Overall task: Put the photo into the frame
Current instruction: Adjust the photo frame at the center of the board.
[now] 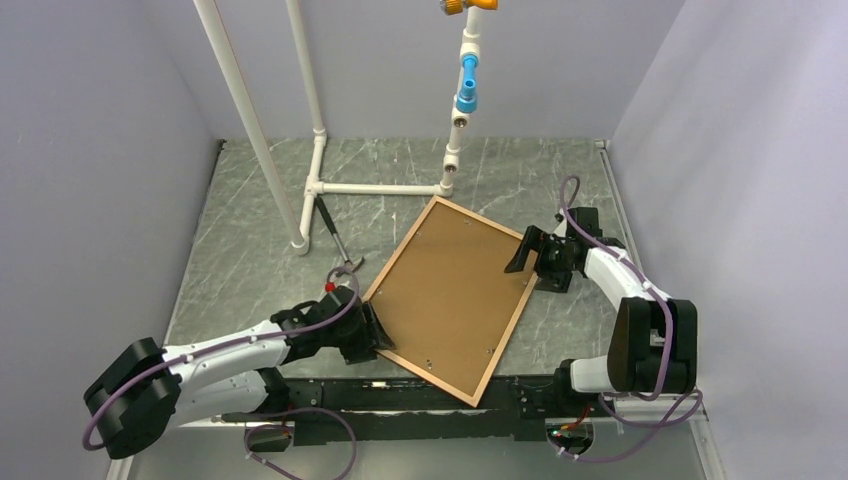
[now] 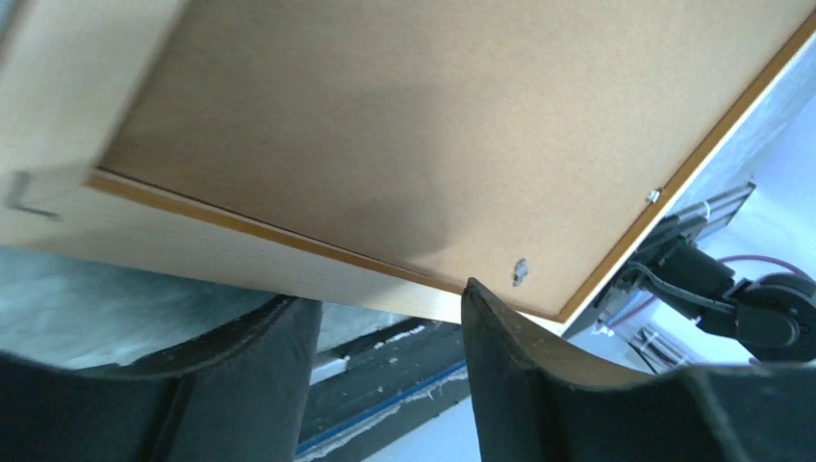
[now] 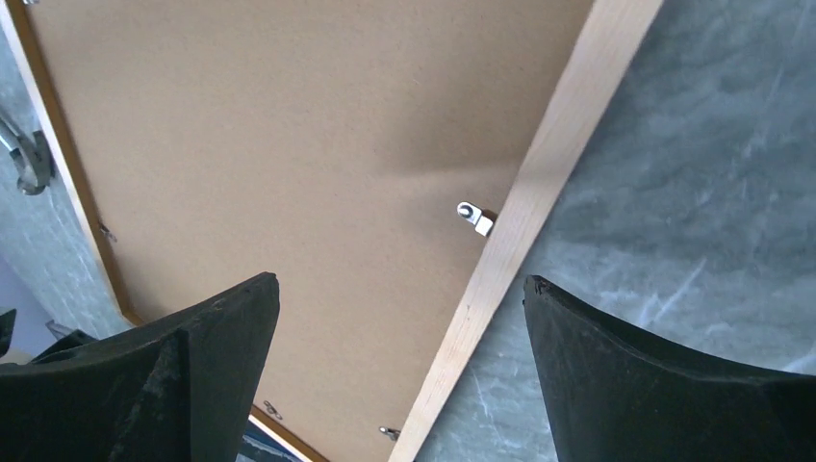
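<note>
The frame [image 1: 400, 249] lies face down and askew on the grey table, with the brown backing board [image 1: 455, 295] set inside its orange-brown rails. Its near corner hangs over the table's front edge. The photo is not in view. My left gripper [image 1: 368, 335] is open at the frame's near-left rail [image 2: 241, 260], and its right fingertip [image 2: 476, 294] touches the rail's edge. My right gripper [image 1: 525, 255] is open and empty, hovering over the frame's right rail [image 3: 539, 183] and board [image 3: 289, 144], next to a small metal clip [image 3: 473, 217].
A white pipe stand [image 1: 310, 185] rises at the back left. A blue and orange fitting [image 1: 466, 85] hangs behind the frame. A black-handled tool [image 1: 335, 235] lies just left of the frame's far corner. Grey walls close in both sides.
</note>
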